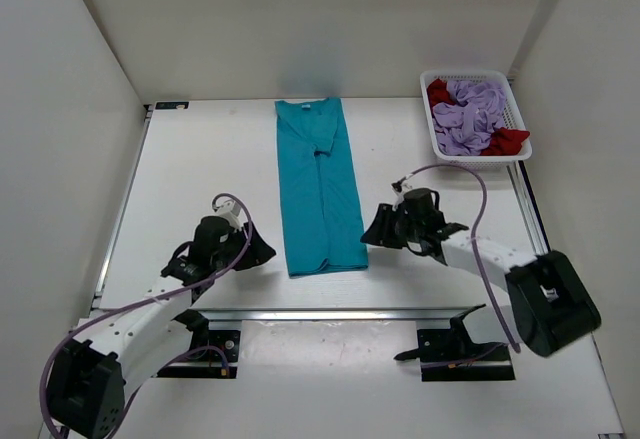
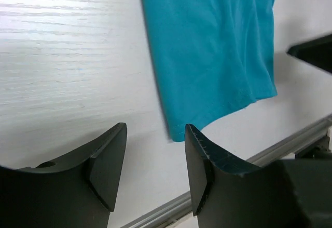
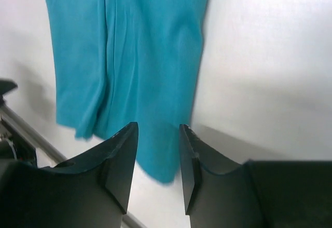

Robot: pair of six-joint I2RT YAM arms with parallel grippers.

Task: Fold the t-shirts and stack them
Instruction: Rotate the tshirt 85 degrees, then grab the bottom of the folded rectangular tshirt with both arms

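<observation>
1. We count 2 arms, 3 t-shirts and 1 basket on the white surface [image 1: 200, 159].
2. Nearest, a metal rail [image 1: 330, 312] runs across the surface just ahead of the 2 arm bases.
3. The left fingers [image 2: 106, 160] stand apart with nothing between them, hovering near the near-left corner of the teal t-shirt [image 1: 320, 189]; bare surface shows through the gap.
4. The right fingers [image 3: 122, 155] are also parted and hold nothing. They sit beside the shirt's right edge close to its near end, and in the right wrist view we see teal cloth beyond the gap.
5. The teal t-shirt lies flat in the middle of the surface between the 2 sets of fingers, folded into 1 narrow strip. Its long axis runs near to far, with the hem at the near end and the collar at the far end.
6. Farthest, at the far right, the white mesh basket [image 1: 478, 157] holds the other 2: the lavender t-shirt [image 1: 470, 114] bunched in the middle, and the red t-shirt [image 1: 438, 92] showing at 2 corners.
</observation>
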